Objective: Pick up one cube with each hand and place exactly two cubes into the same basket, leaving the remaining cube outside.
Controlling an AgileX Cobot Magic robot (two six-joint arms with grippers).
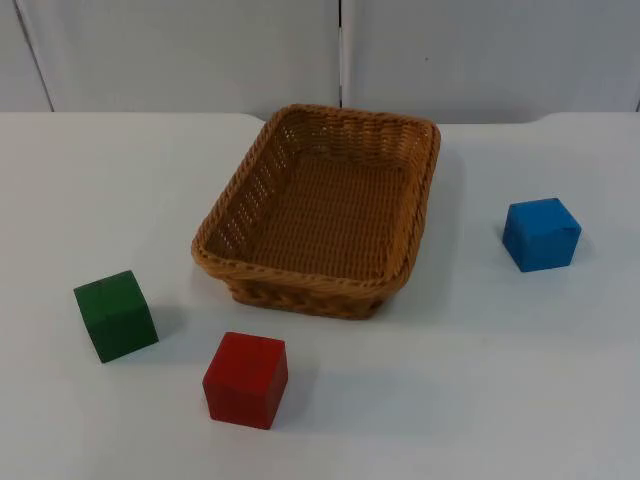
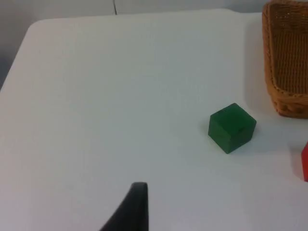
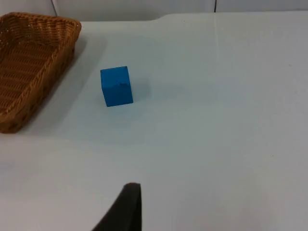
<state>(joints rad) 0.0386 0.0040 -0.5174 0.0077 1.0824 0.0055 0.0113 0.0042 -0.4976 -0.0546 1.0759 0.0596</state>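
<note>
Cubes first: from the top view, three of them are sitting on the white table, all outside the wicker basket. The green cube and the red cube are lying near each other in front of the basket's near left corner, red a bit closer to the camera. The blue cube is resting well apart on the basket's right side. Nothing is lying inside the basket.

Left wrist view: a black fingertip of the left claw is hanging over bare table. The green cube is sitting ahead of the claw and off to one side, apart from it, turned corner-on. Beyond it the basket is showing one end, and a sliver of the red cube is peeking in near the green one. With just one fingertip showing, I can't tell how wide this claw is standing, and it isn't gripping anything I can see.

Right wrist view: same deal, a fingertip of the right claw is hovering over the table. The blue cube is sitting ahead of it, well clear, with the basket further off beside that cube. Can't tell how far this claw is spread either.
</note>
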